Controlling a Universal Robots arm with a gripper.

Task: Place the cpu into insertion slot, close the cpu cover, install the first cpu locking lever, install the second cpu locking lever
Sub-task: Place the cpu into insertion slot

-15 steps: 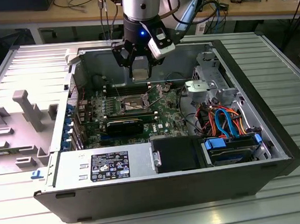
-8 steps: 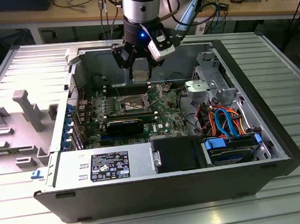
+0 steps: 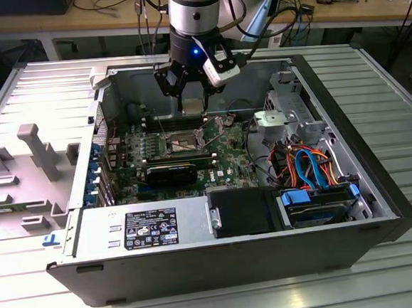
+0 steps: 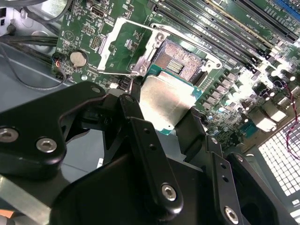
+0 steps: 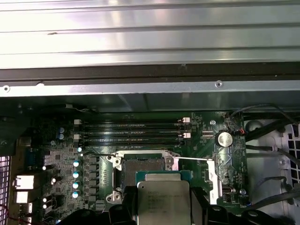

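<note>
The cpu (image 4: 165,96), a flat square chip with a silvery top (image 5: 163,199), hangs between my gripper's black fingers (image 4: 132,112). My gripper (image 4: 164,110) is shut on its edges. Just beyond it lies the insertion slot (image 4: 180,61), a dark square recess with a metal rim (image 5: 143,164), uncovered and with nothing in it. The cpu cover (image 4: 124,44), a thin silvery frame, stands swung open beside the slot. In the exterior view my gripper (image 3: 190,94) hovers inside the open computer case, above the slot (image 3: 179,142) on the green board.
Long black memory slots (image 5: 133,133) run along the far side of the socket. A black graphics card (image 3: 173,174) lies on the board. Orange and blue cables (image 3: 307,164) and a drive cage (image 3: 285,115) sit at the exterior view's right. Case walls (image 3: 200,258) enclose the board.
</note>
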